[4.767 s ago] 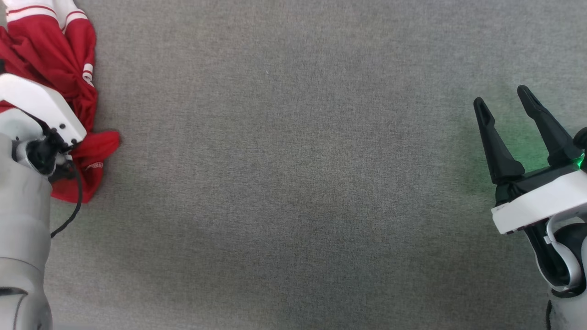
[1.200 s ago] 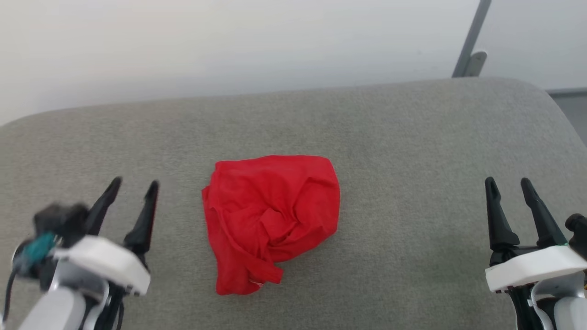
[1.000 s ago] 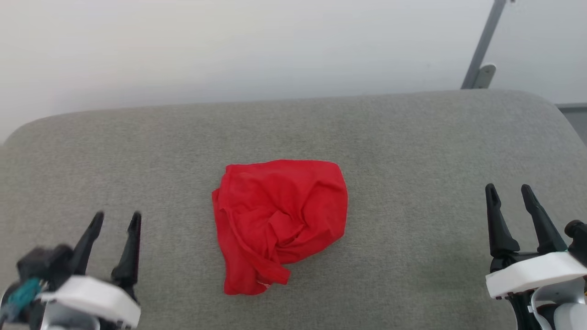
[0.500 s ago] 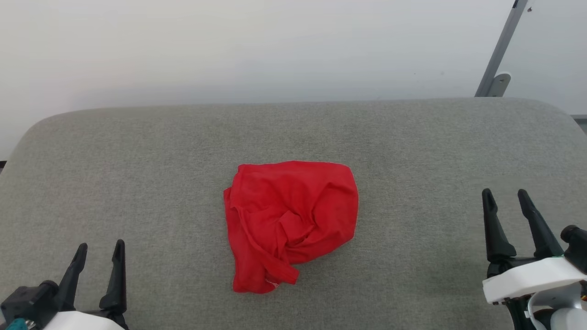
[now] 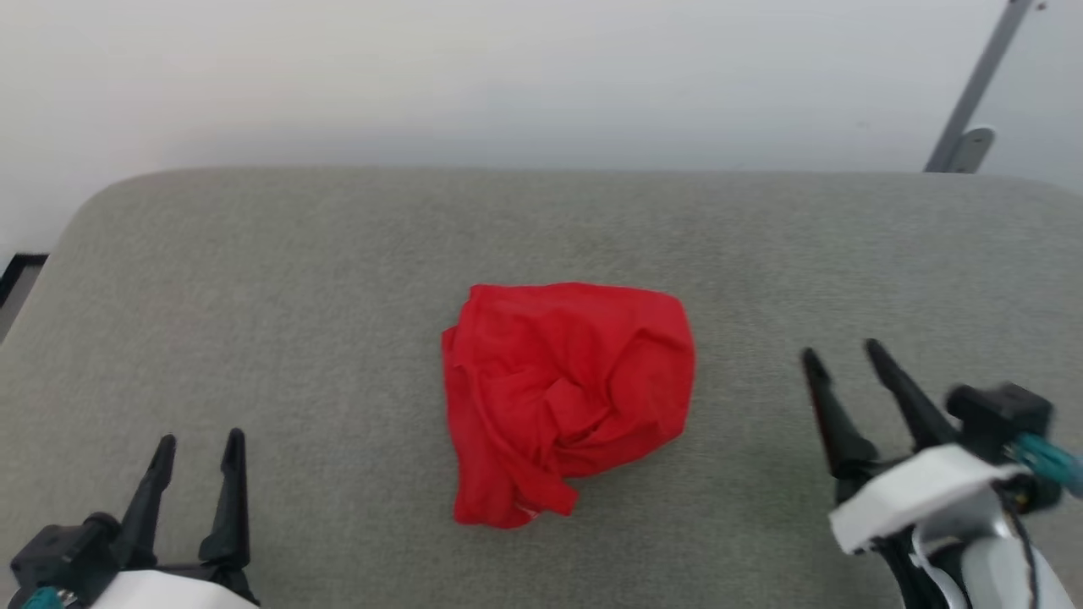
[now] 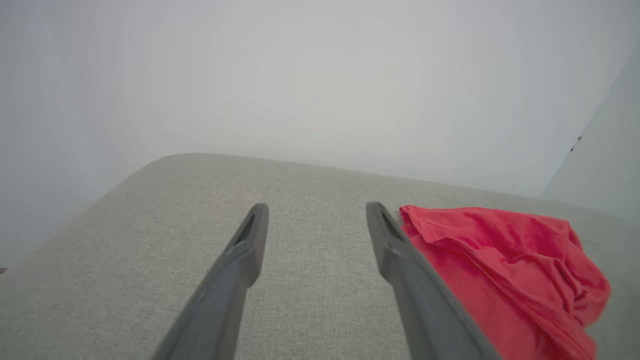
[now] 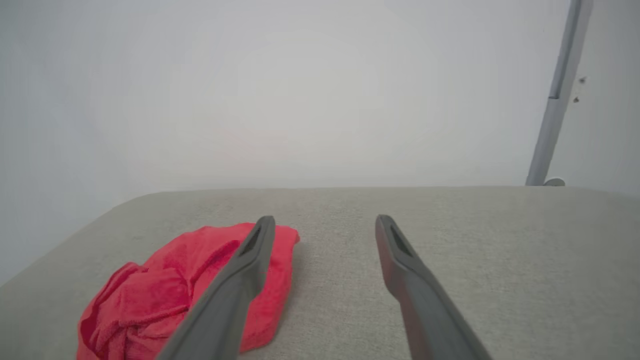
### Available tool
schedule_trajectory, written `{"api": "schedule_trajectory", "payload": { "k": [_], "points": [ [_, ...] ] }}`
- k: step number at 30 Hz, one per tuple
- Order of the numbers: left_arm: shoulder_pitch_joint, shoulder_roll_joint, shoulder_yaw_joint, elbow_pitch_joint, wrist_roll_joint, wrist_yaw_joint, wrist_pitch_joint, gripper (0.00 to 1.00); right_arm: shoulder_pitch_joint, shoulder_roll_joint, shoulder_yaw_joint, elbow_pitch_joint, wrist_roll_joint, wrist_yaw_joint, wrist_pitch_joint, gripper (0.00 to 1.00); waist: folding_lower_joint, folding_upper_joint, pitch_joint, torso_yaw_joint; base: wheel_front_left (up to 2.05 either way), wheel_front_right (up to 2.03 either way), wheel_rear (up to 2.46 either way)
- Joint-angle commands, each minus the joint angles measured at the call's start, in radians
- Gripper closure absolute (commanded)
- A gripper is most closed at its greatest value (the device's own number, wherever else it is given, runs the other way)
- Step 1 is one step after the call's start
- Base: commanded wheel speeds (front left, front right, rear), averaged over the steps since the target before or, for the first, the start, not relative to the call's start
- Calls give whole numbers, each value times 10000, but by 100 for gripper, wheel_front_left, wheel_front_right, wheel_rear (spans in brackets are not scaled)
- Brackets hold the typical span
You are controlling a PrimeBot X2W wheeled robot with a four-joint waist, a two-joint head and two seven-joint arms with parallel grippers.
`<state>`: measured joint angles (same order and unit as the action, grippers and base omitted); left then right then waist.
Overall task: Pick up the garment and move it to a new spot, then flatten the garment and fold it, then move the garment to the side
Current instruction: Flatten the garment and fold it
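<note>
The garment (image 5: 567, 397) lies as a crumpled red heap in the middle of the grey padded surface (image 5: 296, 279); no white sleeves show. My left gripper (image 5: 199, 444) stands open at the lower left, well clear of the cloth, with nothing between its fingers. My right gripper (image 5: 842, 355) is open at the right, a short way from the heap's right edge. In the left wrist view the garment (image 6: 505, 265) lies beside and behind the right finger of the left gripper (image 6: 316, 209). In the right wrist view the garment (image 7: 170, 290) sits to the left, partly behind the left finger of the right gripper (image 7: 325, 220).
A pale wall (image 5: 508, 76) rises behind the surface's rounded far edge. A grey metal post (image 5: 973, 93) leans at the far right. The floor shows past the surface's left corner (image 5: 17, 279). Bare grey padding lies on both sides of the heap.
The head camera has shifted, sliding the scene rightward in view. My right gripper has moved left toward the garment and tilted. The left gripper rose and is now at the lower left. The garment lies as before.
</note>
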<state>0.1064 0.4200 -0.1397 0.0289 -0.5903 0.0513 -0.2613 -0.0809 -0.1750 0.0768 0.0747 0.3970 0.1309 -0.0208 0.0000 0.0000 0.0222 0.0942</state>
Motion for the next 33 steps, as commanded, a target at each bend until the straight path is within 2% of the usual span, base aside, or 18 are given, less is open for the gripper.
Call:
{"api": "schedule_trajectory", "payload": {
  "k": [1,14,23,24,25,26,33],
  "points": [
    [-206,-49,-10,-32,140,-69,-51,0,-266,-144,237,95,73,-3,234,0,0,0,234,261,0,0,0],
    [-1287,-834,-380,274,396,-566,-50,0,-2747,-1186,1705,1831,280,-3,3191,0,0,0,1534,1904,0,0,0],
    [-1674,-1411,-382,624,633,-943,-52,0,-3783,-1371,2483,3210,409,-3,5659,0,0,0,2016,2615,0,0,0],
    [-1673,-1472,-364,665,673,-976,-52,0,-3848,-1332,2535,3339,426,-3,5854,18,0,0,2028,2635,0,0,0],
    [-1676,-1529,-337,705,709,-1013,-51,0,-3901,-1319,2619,3430,435,-3,6018,75,0,0,2037,2650,0,0,0],
    [-1687,-1571,-310,740,724,-1044,-52,0,-3942,-1322,2703,3444,472,-3,6102,100,0,0,2052,2657,0,0,0],
    [-1680,-1741,-72,939,823,-1207,-53,0,-4249,-1617,2887,2949,877,-3,6173,100,0,0,1916,2431,0,0,0]
  ]
}}
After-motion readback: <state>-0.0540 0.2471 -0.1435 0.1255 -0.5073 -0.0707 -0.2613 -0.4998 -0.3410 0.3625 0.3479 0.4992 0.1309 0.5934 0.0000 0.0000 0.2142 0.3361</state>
